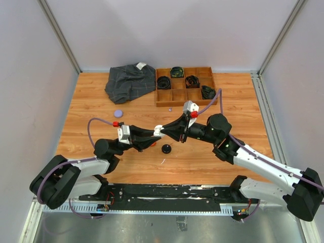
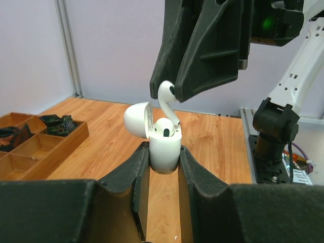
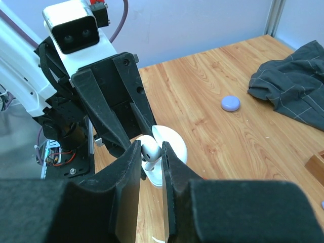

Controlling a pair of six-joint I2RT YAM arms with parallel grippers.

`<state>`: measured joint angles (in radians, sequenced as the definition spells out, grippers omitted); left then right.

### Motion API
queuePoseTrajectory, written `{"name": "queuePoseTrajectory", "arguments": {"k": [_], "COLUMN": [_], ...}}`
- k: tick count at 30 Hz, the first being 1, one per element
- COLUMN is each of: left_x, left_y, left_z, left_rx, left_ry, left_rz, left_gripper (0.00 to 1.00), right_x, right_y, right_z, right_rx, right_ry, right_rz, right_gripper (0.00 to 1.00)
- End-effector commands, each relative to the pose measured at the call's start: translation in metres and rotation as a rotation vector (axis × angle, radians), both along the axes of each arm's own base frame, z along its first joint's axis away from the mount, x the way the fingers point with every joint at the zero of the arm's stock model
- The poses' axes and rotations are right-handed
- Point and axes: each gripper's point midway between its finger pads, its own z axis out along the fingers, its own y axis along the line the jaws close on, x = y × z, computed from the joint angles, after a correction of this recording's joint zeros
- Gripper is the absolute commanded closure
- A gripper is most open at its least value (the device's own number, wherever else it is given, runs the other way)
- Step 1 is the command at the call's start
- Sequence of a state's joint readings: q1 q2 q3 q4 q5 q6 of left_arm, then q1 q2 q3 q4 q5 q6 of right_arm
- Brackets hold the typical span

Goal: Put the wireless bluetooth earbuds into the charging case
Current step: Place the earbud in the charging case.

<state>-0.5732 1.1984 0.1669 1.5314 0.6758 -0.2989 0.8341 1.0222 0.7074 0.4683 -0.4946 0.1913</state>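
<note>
Left gripper [image 2: 163, 157] is clenched on the case [image 2: 164, 144]: its 2 fingers press the white body from either side and hold it upright, off the table [image 1: 243, 152]. The case's lid [image 2: 136, 119] is swung open and leans back to one side. 1 white earbud [image 2: 163, 129] already sits in the case's mouth, only its rounded head showing.

Right gripper [image 3: 150, 152] comes to the case from the side, and its 2 fingers are closed on a 2nd earbud [image 2: 166, 93], also white. That one hangs head up and stem down, right over the case. Its stem tip reaches the case's open mouth just beside the seated earbud. Whether the tip has entered its socket I cannot tell. In the right wrist view the pinched earbud covers much of the case, with the lid showing just behind it.

From the top camera the 2 grippers meet nose to nose at the case, above the middle of the table. A black puck [image 1: 166, 149] lies on the wood just nearer the arm bases than the case. A purple puck [image 1: 118, 113] lies well apart, to the left of the case and a little beyond it. Farther beyond the case, a grey cloth [image 1: 130, 82] is bunched to the left. A wooden tray [image 1: 185, 101] stands to the right of it, with black coiled belts [image 1: 164, 82] in several of its compartments.
</note>
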Motion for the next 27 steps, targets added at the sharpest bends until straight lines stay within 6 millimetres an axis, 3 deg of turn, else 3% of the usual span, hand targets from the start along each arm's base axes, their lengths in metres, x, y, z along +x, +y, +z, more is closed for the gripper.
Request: {"name": "queuePoseTrajectory", "arguments": {"k": [1,19,27], "left_x": [-0.023,-0.017,-0.017], "left_y": [0.011,0.017,0.019], "left_z": [0.059,0.071,0.072], "left_rx": [-0.155,-0.235,-0.244], "left_ry": [-0.229,-0.136,-0.127], "left_rz": [-0.019,0.008,0.008], "left_gripper": [1.00,1.00,1.00], "right_x": [-0.008,-0.023,-0.022], "right_y": [0.009,0.014,0.014], "right_z": [0.007,0.003,-0.012], "right_rx": [0.031,0.031,-0.019], "right_ry": [-0.022,-0.060,-0.096], "right_rz": [0.043,0.129,0.135], "right_gripper": [0.83,0.82,0.80]}}
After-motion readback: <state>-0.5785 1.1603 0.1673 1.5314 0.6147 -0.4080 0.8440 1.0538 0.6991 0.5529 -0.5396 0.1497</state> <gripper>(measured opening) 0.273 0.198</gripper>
